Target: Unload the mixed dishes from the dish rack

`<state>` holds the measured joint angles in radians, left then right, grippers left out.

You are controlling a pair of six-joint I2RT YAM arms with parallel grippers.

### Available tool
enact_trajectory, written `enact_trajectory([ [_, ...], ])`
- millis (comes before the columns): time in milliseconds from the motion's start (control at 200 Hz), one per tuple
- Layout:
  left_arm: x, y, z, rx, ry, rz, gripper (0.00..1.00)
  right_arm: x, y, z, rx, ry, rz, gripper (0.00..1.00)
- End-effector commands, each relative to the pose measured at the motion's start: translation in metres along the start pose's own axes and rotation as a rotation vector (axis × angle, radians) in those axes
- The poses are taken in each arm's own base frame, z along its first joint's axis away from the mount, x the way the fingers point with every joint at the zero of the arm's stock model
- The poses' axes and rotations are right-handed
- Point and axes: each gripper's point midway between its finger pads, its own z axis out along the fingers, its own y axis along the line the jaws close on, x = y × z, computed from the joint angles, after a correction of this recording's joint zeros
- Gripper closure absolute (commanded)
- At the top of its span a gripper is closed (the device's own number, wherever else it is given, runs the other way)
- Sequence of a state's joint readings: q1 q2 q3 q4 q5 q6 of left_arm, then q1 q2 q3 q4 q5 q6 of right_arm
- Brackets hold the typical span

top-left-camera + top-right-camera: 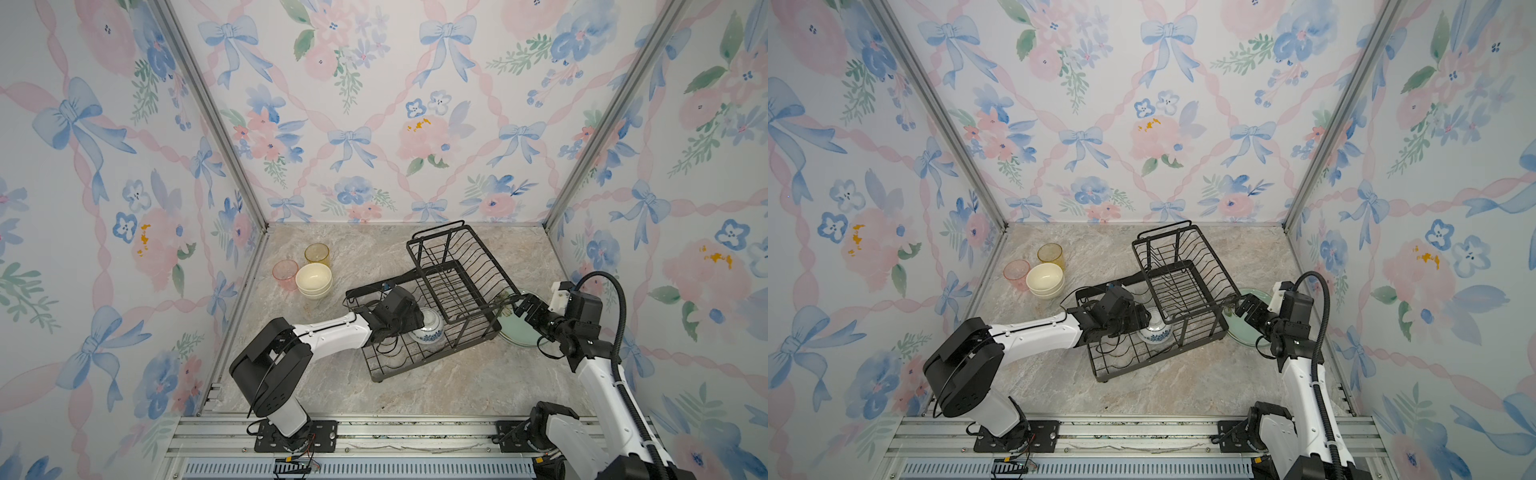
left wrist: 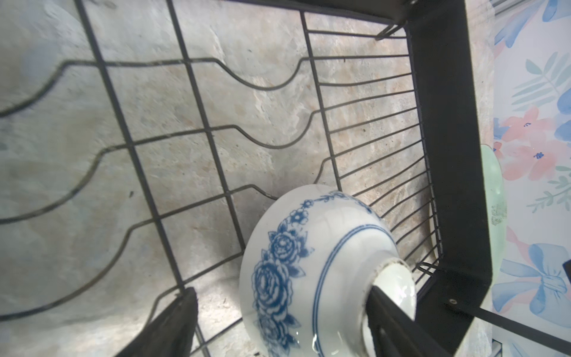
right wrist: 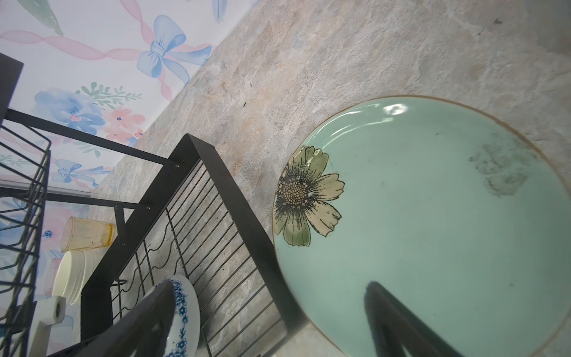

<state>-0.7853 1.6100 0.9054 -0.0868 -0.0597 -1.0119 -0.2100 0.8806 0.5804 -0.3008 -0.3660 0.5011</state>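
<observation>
Black-wire dish rack nearly cleared. Already out on bench: cream bowls, pink tumbler, yellow tumbler, pale green plate. Left to lift: blue-and-white bowl, upside down in lower tray, between wide-spread left fingers. Right fingers wide, hovering near plate.

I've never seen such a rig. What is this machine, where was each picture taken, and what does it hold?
Two robot arms stand at a marble-look table. Two pictures look down from overhead; the other two come from a camera on each arm's wrist. The left tool is open at a blue-and-white patterned bowl lying in the black wire dish rack. The right tool hangs open above a pale green flowered plate on the table. Stacked cream bowls, a translucent yellow tumbler and a pink tumbler stand apart. Nothing is held.
</observation>
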Motion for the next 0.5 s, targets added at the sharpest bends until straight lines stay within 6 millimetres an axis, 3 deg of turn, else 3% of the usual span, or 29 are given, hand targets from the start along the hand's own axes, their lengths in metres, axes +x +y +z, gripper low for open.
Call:
enact_trajectory([
  [0, 0.015, 0.073, -0.005, -0.228, 0.073, 0.035, 0.15, 0.000, -0.006, -0.002, 0.016, -0.017, -0.005, 0.03],
  [230, -0.015, 0.100, -0.026, -0.254, -0.004, 0.000, 0.15, 0.000, -0.006, -0.008, 0.025, -0.034, -0.007, 0.03],
  [495, -0.048, 0.116, -0.042, -0.300, -0.064, 0.007, 0.14, -0.009, 0.001, -0.036, 0.036, -0.119, -0.041, 0.03],
])
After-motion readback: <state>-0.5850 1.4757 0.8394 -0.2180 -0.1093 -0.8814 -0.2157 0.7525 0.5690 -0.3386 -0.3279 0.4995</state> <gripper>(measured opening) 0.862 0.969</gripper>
